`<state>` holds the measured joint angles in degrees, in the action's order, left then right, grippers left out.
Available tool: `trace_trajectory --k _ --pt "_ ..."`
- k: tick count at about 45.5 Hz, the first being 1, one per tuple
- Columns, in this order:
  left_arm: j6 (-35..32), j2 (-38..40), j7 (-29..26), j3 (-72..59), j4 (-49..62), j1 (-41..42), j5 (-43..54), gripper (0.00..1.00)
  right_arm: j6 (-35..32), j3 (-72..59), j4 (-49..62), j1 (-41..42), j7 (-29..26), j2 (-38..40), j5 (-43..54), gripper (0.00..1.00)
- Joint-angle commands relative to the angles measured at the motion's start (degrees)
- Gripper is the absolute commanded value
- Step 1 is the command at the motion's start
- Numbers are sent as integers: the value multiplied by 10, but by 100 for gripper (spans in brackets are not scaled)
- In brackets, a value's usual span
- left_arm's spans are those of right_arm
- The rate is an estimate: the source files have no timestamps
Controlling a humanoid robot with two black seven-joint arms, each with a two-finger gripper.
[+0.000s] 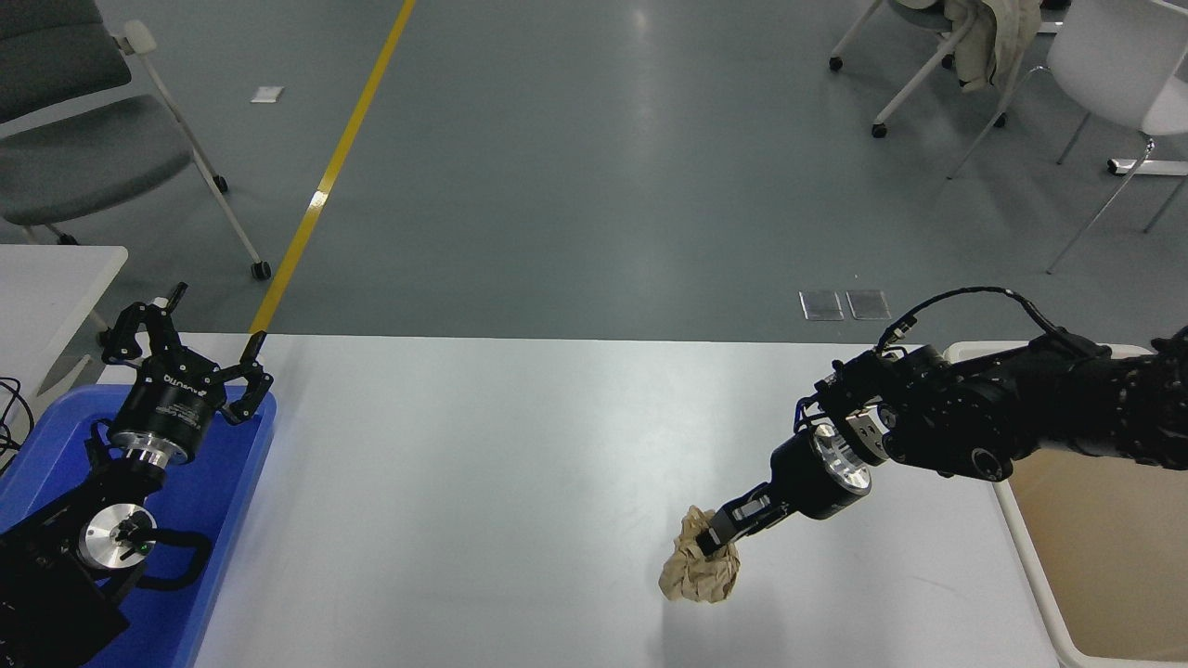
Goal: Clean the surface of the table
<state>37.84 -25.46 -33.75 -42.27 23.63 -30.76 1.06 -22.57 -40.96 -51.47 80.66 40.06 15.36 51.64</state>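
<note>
The table surface (520, 464) is a wide matte white-grey top that fills the lower middle of the view. My right gripper (713, 538) reaches in from the right and is shut on a crumpled brown paper ball (698, 575), holding it just above the table with a faint shadow under it. My left gripper (190, 348) is parked at the lower left above a blue tray, its fingers (252, 351) spread open and empty.
A blue tray (223, 501) lies at the table's left end under the left arm. A beige plastic bin (1095, 547) stands off the table's right edge, under the right arm. A smaller white table (46, 278) and wheeled chairs (83, 139) stand beyond.
</note>
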Motion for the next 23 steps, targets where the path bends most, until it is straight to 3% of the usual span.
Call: trace_trajectory --k 1,23 --pt "0 0 0 0 0 0 0 100 -1 63 29 21 2 39 -48 0" --pt "0 0 0 0 0 0 0 100 -2 128 166 2 1 82 -223 0"
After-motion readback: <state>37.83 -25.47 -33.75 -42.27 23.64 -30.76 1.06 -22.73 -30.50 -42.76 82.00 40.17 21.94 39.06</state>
